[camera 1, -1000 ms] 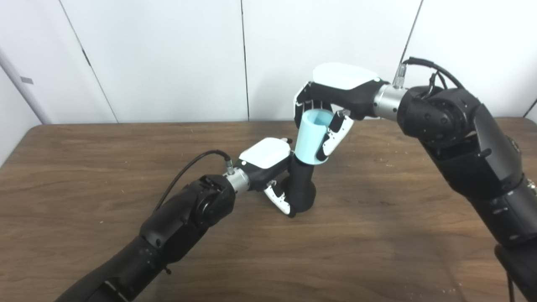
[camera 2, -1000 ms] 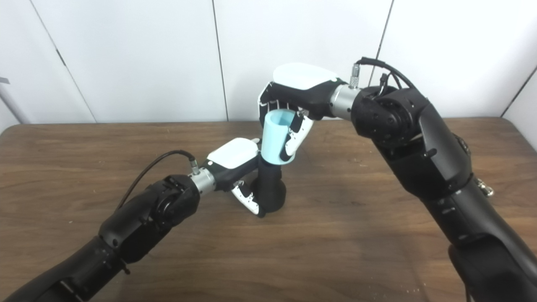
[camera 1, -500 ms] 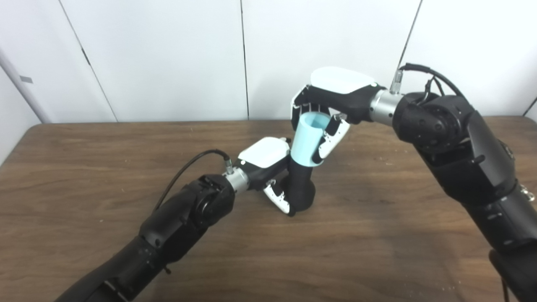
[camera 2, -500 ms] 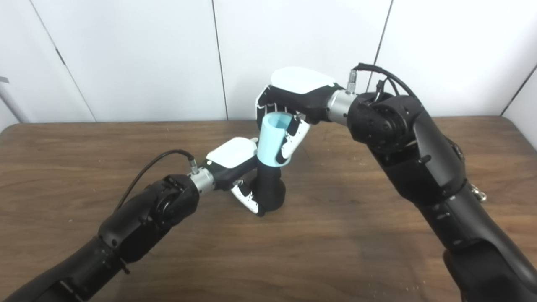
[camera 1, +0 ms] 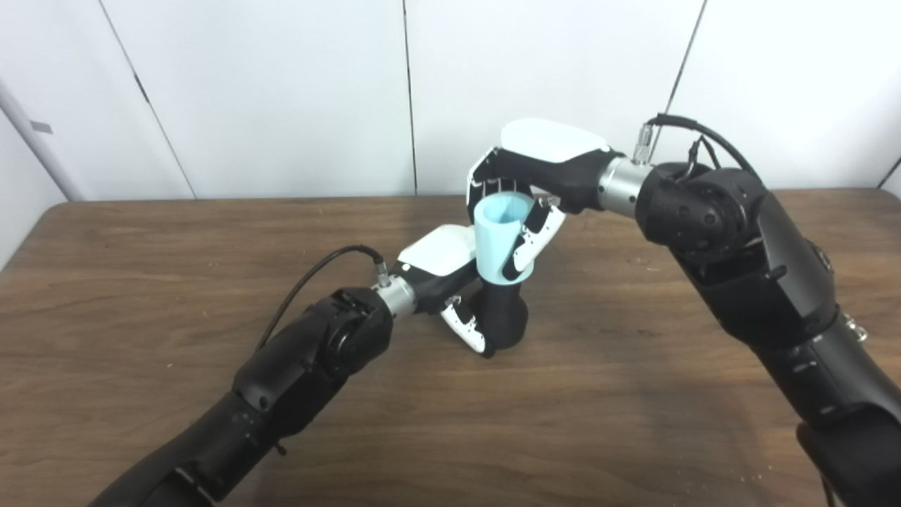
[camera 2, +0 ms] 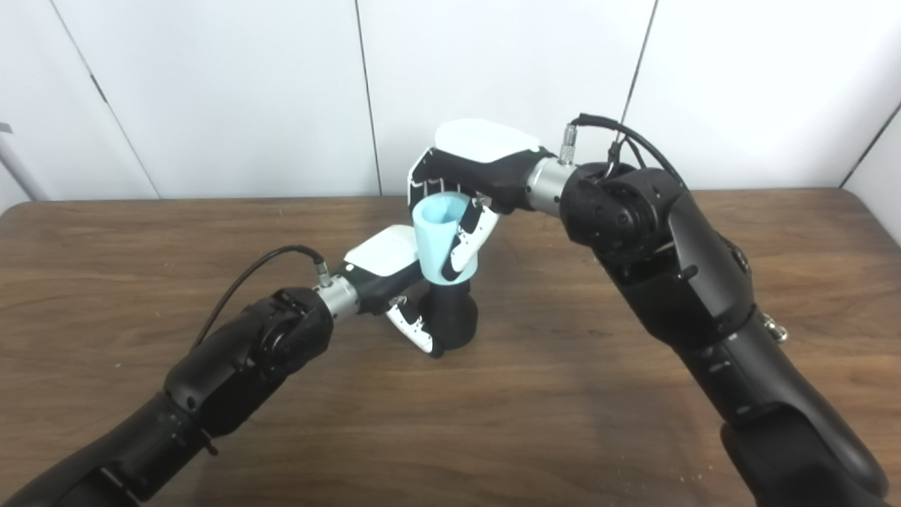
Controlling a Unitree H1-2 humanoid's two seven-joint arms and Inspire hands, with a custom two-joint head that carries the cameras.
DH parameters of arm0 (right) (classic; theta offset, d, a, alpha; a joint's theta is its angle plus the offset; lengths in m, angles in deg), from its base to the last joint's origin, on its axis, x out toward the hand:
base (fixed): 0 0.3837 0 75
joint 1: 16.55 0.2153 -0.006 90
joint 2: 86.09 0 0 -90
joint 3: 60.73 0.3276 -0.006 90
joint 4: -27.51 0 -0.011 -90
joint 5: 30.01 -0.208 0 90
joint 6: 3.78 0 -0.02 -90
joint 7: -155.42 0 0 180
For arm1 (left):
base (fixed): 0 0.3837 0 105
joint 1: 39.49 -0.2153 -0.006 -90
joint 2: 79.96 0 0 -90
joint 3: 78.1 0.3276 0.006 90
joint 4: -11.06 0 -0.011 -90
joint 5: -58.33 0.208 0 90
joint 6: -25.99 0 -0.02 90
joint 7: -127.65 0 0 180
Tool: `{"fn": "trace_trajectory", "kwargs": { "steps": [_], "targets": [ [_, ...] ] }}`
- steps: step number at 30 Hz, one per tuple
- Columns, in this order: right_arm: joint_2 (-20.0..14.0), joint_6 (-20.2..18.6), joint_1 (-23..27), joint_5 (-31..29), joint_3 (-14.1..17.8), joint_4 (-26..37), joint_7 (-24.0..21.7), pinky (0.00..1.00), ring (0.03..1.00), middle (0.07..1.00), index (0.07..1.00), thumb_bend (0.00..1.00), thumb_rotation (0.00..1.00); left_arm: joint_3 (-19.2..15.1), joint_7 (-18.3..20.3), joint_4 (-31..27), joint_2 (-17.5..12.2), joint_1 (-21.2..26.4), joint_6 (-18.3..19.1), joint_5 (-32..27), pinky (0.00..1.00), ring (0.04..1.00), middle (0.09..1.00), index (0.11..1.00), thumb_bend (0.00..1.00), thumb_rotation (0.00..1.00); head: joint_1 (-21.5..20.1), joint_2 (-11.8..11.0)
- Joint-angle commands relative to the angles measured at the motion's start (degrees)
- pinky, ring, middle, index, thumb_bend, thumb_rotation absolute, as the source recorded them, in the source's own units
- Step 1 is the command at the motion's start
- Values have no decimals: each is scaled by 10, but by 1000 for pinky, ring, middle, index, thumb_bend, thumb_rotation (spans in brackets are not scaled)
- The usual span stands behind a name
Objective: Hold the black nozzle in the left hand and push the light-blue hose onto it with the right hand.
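The black nozzle (camera 1: pixel 503 320) stands upright on the brown table (camera 1: pixel 141 282), its wide base down. My left hand (camera 1: pixel 450 278) is shut on it from the left, fingers wrapped around its body. The light-blue hose (camera 1: pixel 496 239), a short open tube, sits over the nozzle's top, standing nearly upright. My right hand (camera 1: pixel 531 186) is shut on the hose from above and the right, its thumb down the hose's side. The nozzle's top end is hidden inside the hose. The hose (camera 2: pixel 440 239) and nozzle (camera 2: pixel 454 317) also show in the right eye view.
White wall panels (camera 1: pixel 281 91) stand behind the table's far edge. A black cable (camera 1: pixel 317 271) loops up from my left wrist. My right forearm (camera 1: pixel 760 282) crosses above the table's right half.
My right hand has moved left and down with the hose, bringing it from a tilt to nearly upright and lower over the nozzle. The left hand and nozzle have stayed almost still.
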Motion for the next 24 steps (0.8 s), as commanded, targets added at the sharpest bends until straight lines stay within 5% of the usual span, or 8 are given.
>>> {"fn": "trace_trajectory", "kwargs": {
  "steps": [1,24],
  "targets": [
    [1,4,12,-3,3,7,8,374,444,473,500,503,0,22,58,27,-20,-31,9,28,1000,626,480,489,526,0,0,0],
    [-32,25,-12,-17,5,10,-1,388,445,473,494,504,0,-44,57,40,-20,-47,37,-23,1000,638,506,472,524,0,-3,7]
  ]
}}
